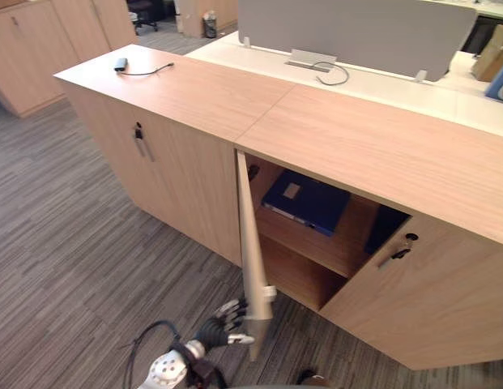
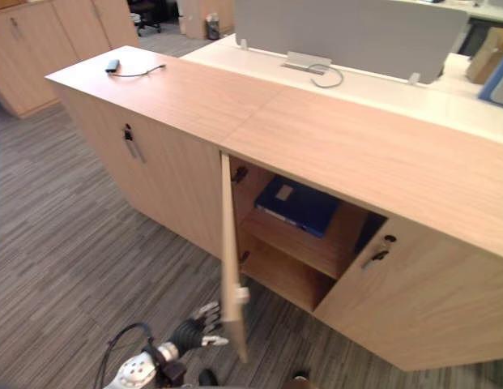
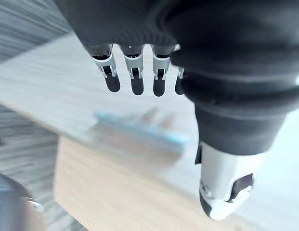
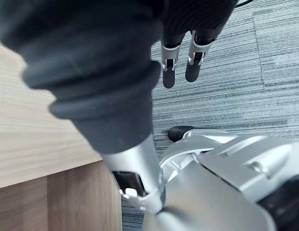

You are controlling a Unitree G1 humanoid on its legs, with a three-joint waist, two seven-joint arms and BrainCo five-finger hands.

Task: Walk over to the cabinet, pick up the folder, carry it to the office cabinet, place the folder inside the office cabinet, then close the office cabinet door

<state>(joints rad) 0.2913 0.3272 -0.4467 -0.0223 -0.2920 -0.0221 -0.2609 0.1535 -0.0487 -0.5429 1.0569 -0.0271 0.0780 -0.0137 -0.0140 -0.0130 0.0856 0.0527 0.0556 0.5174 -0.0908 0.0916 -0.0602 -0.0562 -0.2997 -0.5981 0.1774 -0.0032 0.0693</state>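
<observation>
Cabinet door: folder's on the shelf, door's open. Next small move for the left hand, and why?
Probably swing the door shut with the left hand. The blue folder already lies on the upper shelf inside, the door stands wide open, and the hand's straight fingers sit by the door's lower outer face.

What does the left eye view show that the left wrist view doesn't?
Left eye view: the blue folder lying on the shelf inside the open office cabinet, next to a shut door. Left wrist view: close up, the left hand with fingers straight, holding nothing, in front of a blurred pale bar on wood. Both: the left hand by the open door, and striped carpet.
</observation>
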